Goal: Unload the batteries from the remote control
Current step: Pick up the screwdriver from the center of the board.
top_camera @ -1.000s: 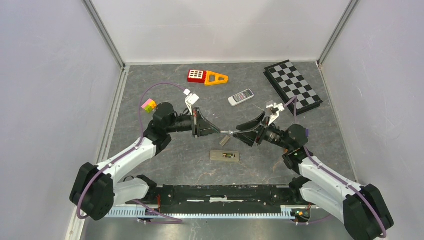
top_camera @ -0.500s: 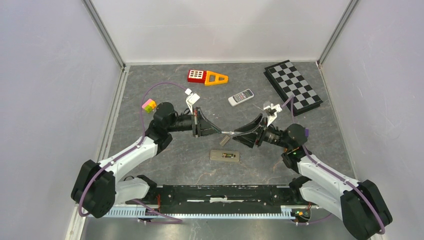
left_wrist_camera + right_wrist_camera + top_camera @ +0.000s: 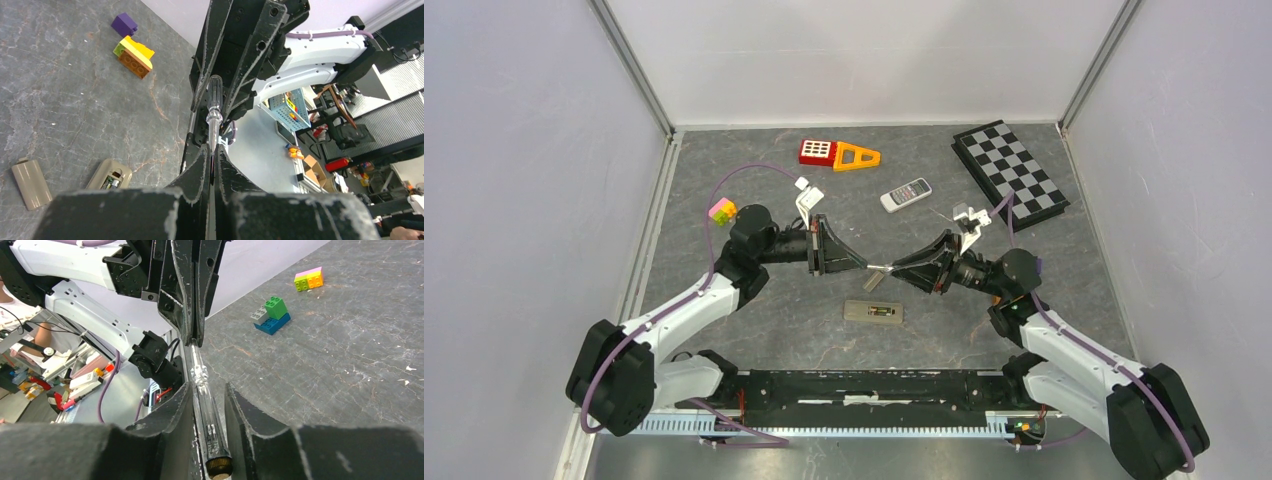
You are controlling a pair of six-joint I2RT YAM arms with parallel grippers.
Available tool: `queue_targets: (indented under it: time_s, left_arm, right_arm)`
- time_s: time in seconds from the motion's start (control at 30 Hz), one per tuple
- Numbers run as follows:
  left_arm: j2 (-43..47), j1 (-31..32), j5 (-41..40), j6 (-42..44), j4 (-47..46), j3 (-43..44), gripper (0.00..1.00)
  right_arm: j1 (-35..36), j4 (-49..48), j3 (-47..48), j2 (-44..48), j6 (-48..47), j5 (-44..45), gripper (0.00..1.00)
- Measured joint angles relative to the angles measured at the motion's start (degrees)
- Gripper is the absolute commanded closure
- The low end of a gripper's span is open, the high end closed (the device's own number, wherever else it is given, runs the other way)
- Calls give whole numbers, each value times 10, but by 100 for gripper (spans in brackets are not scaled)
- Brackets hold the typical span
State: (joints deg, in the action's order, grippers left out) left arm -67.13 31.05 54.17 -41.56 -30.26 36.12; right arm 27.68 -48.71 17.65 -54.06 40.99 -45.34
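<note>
While between left claw (image 3: 862,262), right claw (image 3: 894,268) — screwdriver (image 3: 214,100)

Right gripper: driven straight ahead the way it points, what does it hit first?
The left gripper, most likely: it faces head-on, shut on the shaft of the screwdriver whose handle the right gripper straddles. The gap between the tips looks short, though depth is unclear.

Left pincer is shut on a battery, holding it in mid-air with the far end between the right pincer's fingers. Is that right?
Not a battery. The left pincer is shut on the metal shaft of a screwdriver, held in mid-air with its clear handle between the fingers of the right pincer. The left wrist view shows it plainly.
</note>
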Motion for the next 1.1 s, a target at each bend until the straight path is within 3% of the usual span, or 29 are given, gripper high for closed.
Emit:
queue_targets:
  time_s: [0.4,0.67,0.8,0.93,0.97,1.0,1.03,1.1]
  left_arm:
    - [-12,2,18,-23,-33,0,98]
    - [-17,3,34,-36,-48,0,98]
    - [-17,3,35,-38,-51,0,98]
    - [-17,3,34,-38,-50,0,98]
    - [-17,3,34,-38,-50,0,95]
    - [-17,3,33,-37,-46,0,83]
    - [-17,3,33,-36,-40,1,62]
    - [-17,2,25,-21,-18,4,38]
  right_arm:
    - [2,-8,0,16,0,-18,70]
    - [6,-11,0,22,-1,-35,84]
    - [6,-14,0,22,-2,-36,99]
    - [6,-14,0,22,-2,-36,100]
    - [6,-14,0,22,-2,-35,100]
    - [6,-14,0,20,-1,-34,100]
    - [7,-16,0,15,1,-31,100]
    - [7,-21,0,0,9,-26,100]
